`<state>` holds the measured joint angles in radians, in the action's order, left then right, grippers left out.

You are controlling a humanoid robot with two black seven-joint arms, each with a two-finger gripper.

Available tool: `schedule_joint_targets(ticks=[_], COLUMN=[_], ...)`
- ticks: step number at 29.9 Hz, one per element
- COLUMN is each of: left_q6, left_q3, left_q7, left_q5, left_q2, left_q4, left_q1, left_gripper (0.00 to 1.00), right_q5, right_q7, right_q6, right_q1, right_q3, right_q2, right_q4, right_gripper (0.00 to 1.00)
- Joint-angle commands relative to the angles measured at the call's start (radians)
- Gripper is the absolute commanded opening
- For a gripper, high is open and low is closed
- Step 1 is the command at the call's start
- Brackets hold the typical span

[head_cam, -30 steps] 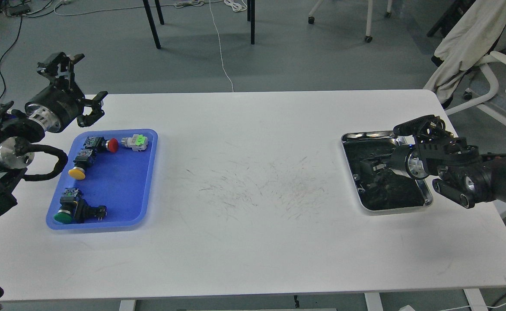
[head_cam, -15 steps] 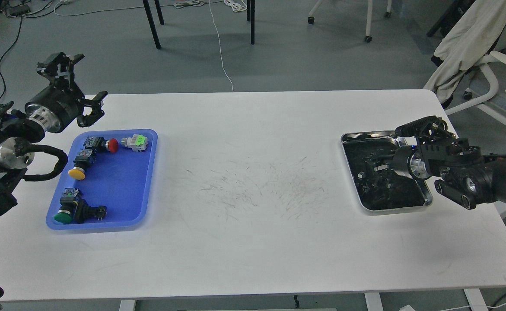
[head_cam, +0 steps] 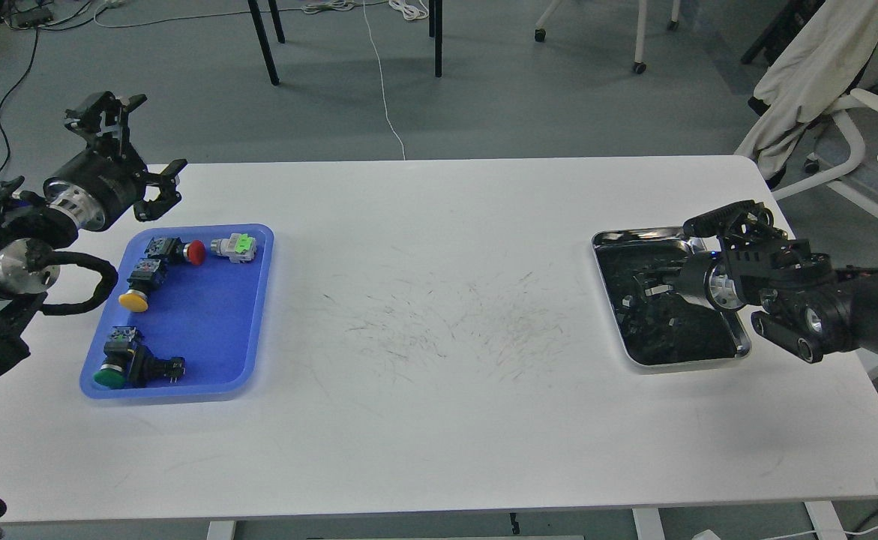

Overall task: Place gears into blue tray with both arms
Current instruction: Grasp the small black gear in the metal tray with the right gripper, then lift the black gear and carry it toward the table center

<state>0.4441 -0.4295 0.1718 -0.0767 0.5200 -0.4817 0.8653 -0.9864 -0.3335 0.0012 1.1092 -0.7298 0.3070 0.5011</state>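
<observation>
Two trays lie on the white table [head_cam: 439,315], and I take the blue tray [head_cam: 206,330] as the landmark. It sits near the table's left edge and holds only push-button switches: one with a red cap [head_cam: 181,250], one grey with a green part [head_cam: 235,247], one with a yellow cap [head_cam: 137,289] and one with a green cap [head_cam: 120,360] near its front corner. No gear can be made out inside it. Far to the right of the blue tray, well apart from it, lies the silver tray [head_cam: 738,341], whose dark bottom shows mostly reflections of the gripper; any gears [head_cam: 671,334] there are too small and dark to tell. The right gripper [head_cam: 652,289] reaches into this silver tray; its fingers merge with the dark bottom, so I cannot tell if it is apart or closed. The left gripper [head_cam: 142,142] hangs just behind the blue tray's far left corner, with its fingers spread wide and nothing between them.
</observation>
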Motion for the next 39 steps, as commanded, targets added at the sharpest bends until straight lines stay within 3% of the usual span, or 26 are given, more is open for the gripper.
schedule_joint_targets(ticks=[1, 6, 9, 26, 31, 39], left_q6=[-0.001, -0.001, -0.001, -0.001, 0.001, 0.001], left_q3=[0.0, 0.0, -0.002, -0.003, -0.003, -0.005], left_q7=[-0.002, -0.002, -0.002, -0.005, -0.006, -0.006], left_q5=[0.0, 0.0, 0.0, -0.002, -0.002, -0.005], left_q2=[0.0, 0.0, 0.0, 0.026, 0.051, 0.084], left_q4=[0.0, 0.0, 0.0, -0.009, -0.012, -0.029], left_q1=[0.001, 0.001, 0.001, 0.001, 0.001, -0.002], left_gripper=[0.99, 0.99, 0.99, 0.99, 0.99, 0.99], right_q5=[0.0, 0.0, 0.0, 0.009, 0.011, 0.009], right_q7=[-0.001, -0.015, -0.018, -0.025, -0.027, -0.025], right_q6=[0.0, 0.002, 0.005, -0.003, -0.004, -0.098], right_q1=[-0.002, 0.0, 0.0, 0.164, 0.254, 0.346], right_q3=[0.0, 0.0, 0.0, 0.082, 0.144, 0.231], right_q2=[0.0, 0.0, 0.0, -0.031, -0.094, -0.245], right_q4=[0.0, 0.002, 0.0, 0.005, 0.008, 0.082], right_gripper=[0.25, 0.13, 0.01, 0.01, 0.01, 0.01])
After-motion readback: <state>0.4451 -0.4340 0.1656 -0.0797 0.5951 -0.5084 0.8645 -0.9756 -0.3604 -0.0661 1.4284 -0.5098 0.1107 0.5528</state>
